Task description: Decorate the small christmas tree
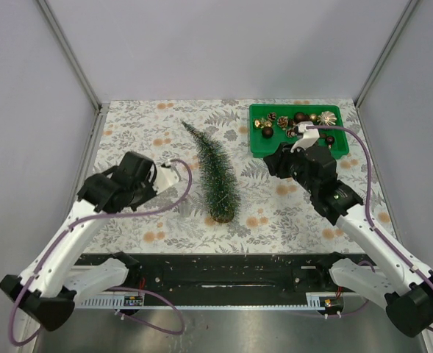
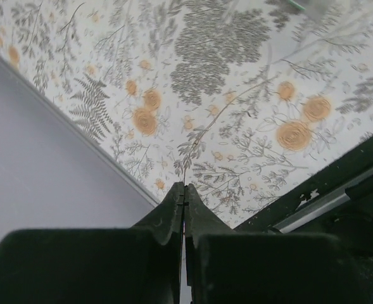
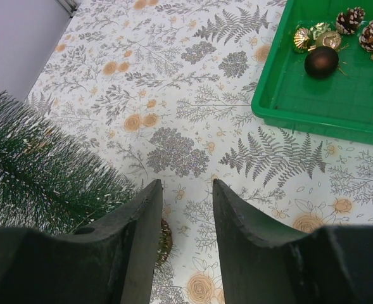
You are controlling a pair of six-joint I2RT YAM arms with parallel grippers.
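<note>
Black fingers of the left gripper (image 2: 184, 187) are pressed together on nothing, hovering over the flowered cloth (image 1: 290, 213) left of the tree (image 1: 215, 173). The right gripper (image 3: 186, 183) has its jaws partly spread and empty, just beside the bristles, between the tree and the green tray (image 3: 281, 114). The tree sits mid-table and seems to stand upright, tip up and base toward the near edge; the overhead view alone does not settle this. It looks bare, so the decorating has likely not begun. The tray, at the far right, holds a dark ball (image 3: 321, 61), pine cones (image 3: 349, 19) and gold pieces (image 3: 328, 39). If the tree does tip over, anything hung on it could slide off. A pinch on soft bristles may drag it, not raise it. The ball could roll from a loose pinch. A sideways sweep by the right arm would shove the tree.
</note>
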